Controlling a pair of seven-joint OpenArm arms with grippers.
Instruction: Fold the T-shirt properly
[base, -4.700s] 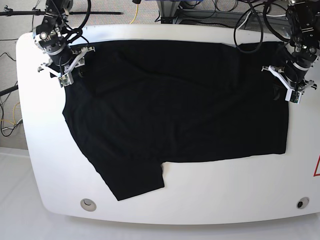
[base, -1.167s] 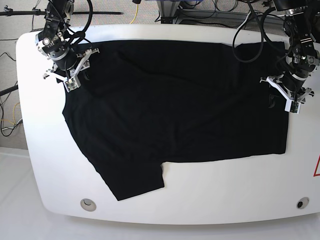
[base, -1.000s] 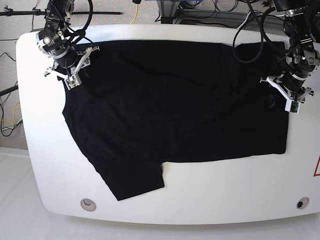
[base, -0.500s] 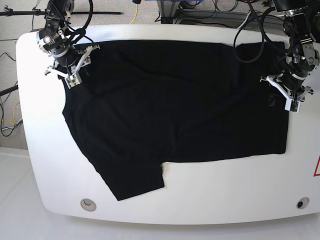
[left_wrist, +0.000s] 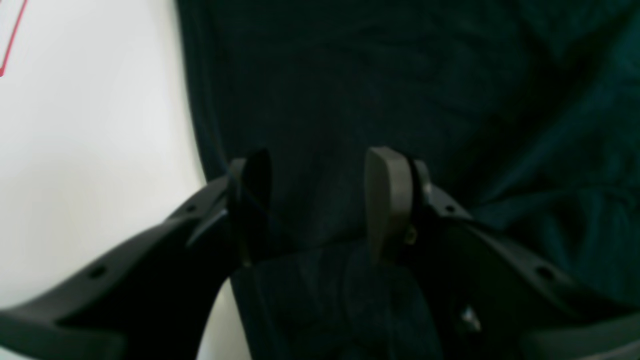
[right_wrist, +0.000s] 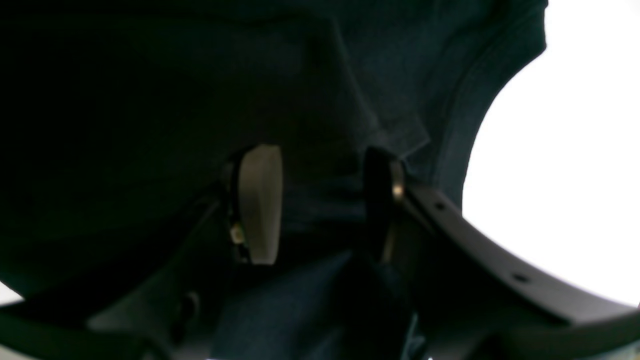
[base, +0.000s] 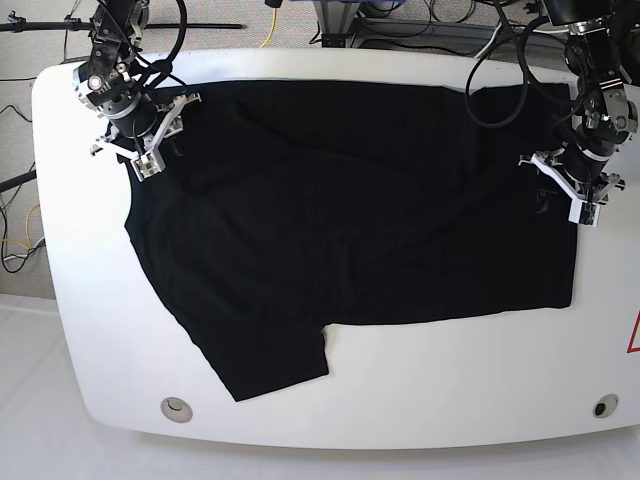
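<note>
The black T-shirt (base: 350, 220) lies spread flat across the white table (base: 450, 390), with one sleeve (base: 265, 360) pointing toward the front left. At the shirt's far left corner my right gripper (base: 150, 140) stands open. In the right wrist view the right gripper (right_wrist: 320, 165) has cloth between its fingers beside a curved hem (right_wrist: 465, 125). My left gripper (base: 562, 190) is open over the shirt's right edge. Seen from the left wrist, the left gripper (left_wrist: 320, 160) is just inside that edge (left_wrist: 200, 125), one finger (left_wrist: 250, 200) near the bare table.
Cables and stands (base: 400, 20) crowd the floor behind the table. Two round holes (base: 177, 407) (base: 601, 407) sit near the front corners. A red mark (base: 635, 335) is on the right rim. Bare table runs along the front and both sides.
Both grippers have shifted slightly and stay as wide apart as before. The T-shirt lies the same.
</note>
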